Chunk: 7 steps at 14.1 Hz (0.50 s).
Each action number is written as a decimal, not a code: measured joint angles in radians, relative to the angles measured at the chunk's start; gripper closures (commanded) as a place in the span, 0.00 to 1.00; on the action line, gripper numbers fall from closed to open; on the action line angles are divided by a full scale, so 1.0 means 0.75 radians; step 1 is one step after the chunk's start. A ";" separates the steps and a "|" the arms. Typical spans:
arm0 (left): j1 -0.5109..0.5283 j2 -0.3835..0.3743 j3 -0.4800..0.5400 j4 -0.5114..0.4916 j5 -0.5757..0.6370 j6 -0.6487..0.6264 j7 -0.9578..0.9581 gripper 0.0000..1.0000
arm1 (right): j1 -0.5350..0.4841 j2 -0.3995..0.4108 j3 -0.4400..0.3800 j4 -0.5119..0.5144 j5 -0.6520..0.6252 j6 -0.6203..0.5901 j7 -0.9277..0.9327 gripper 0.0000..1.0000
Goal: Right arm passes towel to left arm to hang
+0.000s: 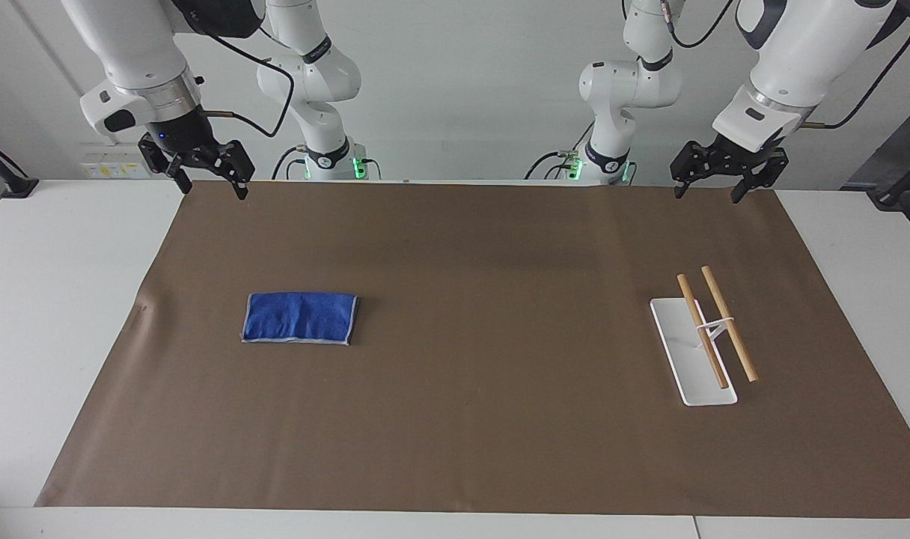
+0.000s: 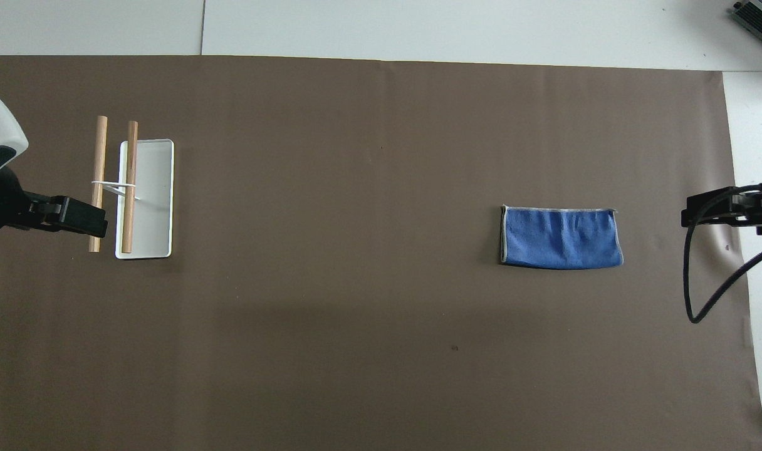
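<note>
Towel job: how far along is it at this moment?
Nothing is done yet. The towel lies folded on the brown mat, untouched. The right gripper and left gripper are both open, raised and holding nothing. Pickup, handover and hanging on the wooden rack all remain.

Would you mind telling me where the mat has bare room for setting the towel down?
The widest bare patch of mat lies between the towel and the rack. Only around the rack is it crowded.
</note>
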 measured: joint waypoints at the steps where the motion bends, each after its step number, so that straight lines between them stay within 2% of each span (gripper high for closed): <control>1: 0.000 0.000 0.000 0.000 0.000 0.000 0.000 0.00 | 0.000 -0.002 0.000 -0.001 0.000 0.000 0.000 0.00; 4: 0.000 0.000 0.000 0.000 0.000 0.000 0.000 0.00 | 0.001 -0.007 0.000 -0.017 0.000 0.033 0.000 0.00; 7: 0.000 0.000 0.000 0.000 0.000 0.000 0.000 0.00 | 0.005 -0.028 0.001 -0.108 0.000 0.148 0.000 0.00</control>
